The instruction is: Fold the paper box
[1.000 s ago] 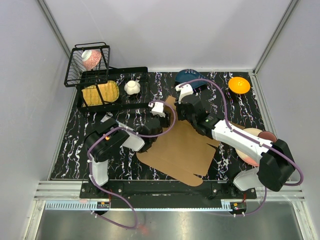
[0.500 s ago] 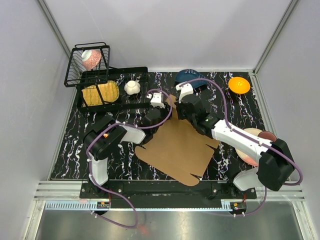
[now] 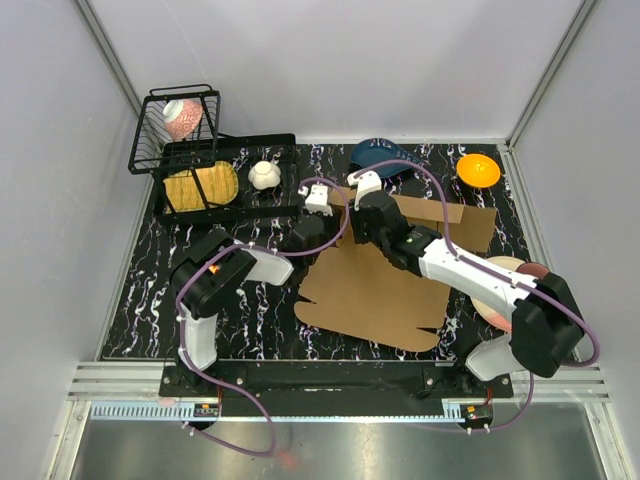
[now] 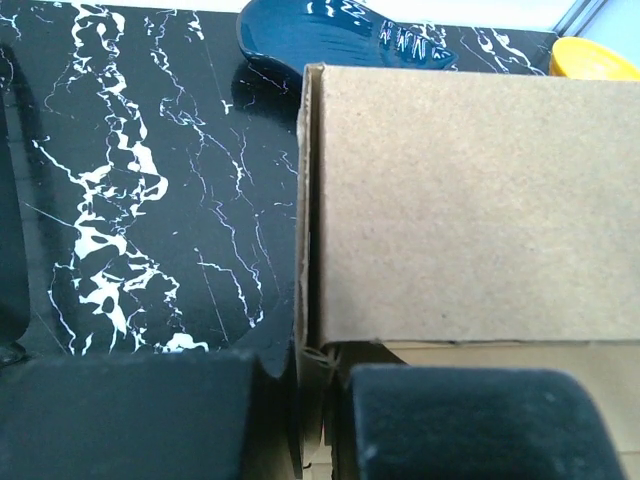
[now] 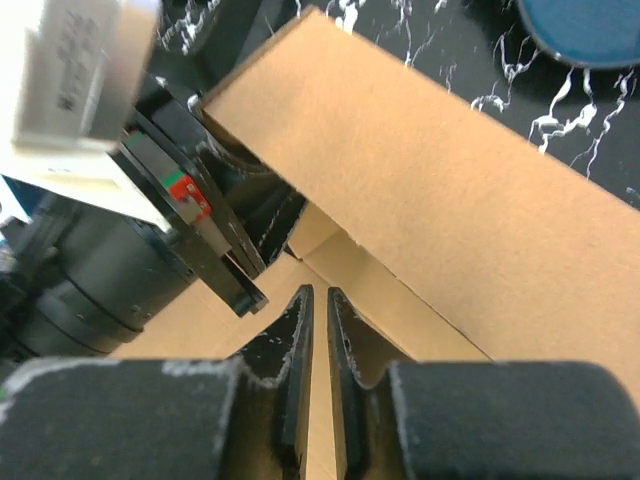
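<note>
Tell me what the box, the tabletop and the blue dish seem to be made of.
The paper box: plain brown cardboard, matte, fibrous face, layered edge. The tabletop: black with white veins, marble-look, perhaps printed. The blue dish: glossy, probably glazed ceramic or plastic.

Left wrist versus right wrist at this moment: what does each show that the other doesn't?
Only the left wrist: the orange bowl in its top right corner, and the left jaws pinching the end of the box at its raised wall. Only the right wrist: the left arm beyond the box, and the right jaws nearly together above a flat panel. Both: the box with one long wall standing up, the blue bowl and the marble table.
</note>
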{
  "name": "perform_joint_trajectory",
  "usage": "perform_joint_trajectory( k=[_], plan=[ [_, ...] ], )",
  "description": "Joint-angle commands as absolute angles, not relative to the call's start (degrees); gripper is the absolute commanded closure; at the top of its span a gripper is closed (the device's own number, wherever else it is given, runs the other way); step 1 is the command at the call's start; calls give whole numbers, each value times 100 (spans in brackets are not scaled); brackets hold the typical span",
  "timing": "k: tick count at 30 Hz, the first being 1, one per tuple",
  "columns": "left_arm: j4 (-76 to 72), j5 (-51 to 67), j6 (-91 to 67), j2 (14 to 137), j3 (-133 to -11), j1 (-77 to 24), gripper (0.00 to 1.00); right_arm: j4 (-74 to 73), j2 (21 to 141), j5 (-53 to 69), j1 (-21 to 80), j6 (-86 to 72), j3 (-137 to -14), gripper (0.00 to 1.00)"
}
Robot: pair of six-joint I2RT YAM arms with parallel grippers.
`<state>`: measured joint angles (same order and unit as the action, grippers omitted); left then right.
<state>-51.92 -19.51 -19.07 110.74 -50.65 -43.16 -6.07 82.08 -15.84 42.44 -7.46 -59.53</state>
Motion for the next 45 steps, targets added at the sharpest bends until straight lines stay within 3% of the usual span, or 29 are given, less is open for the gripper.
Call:
perform_joint_trajectory(
  k=[1, 9, 12, 13, 16, 20, 33, 45],
  plan=[
    [-5080, -2109, -1890, 11005, -5142, -4394, 100, -967, 8323, -1433, 4254, -756, -5932, 84],
    [-4879, -2477, -1486, 10504, -4615, -4412, 100, -1247, 8034, -1354, 4245, -835, -6240, 82],
    [-4423, -2794, -1459, 10135, -4386, -4412, 100, -1528, 7761, -1196, 4254, -879, -6529, 69],
    [-4247, -2873, -1459, 9951, -4325, -4403, 100, -1642, 7691, -1143, 4254, -888, -6635, 55],
    [-3483, -3093, -1494, 9625, -4184, -4412, 100, -1968, 7322, -1081, 4254, -940, -6952, 38],
    [-2884, -3208, -1643, 9299, -4034, -4412, 100, -2381, 6761, -1125, 4263, -976, -7285, 31],
    [121, -2672, -2057, 8789, -4753, -4412, 100, -3893, 5995, -3224, 4254, -1019, -6558, 31],
    [1353, -2478, -1653, 8842, -5317, -4386, 100, -4139, 5485, -3208, 4254, 447, -6345, 29]
  ],
)
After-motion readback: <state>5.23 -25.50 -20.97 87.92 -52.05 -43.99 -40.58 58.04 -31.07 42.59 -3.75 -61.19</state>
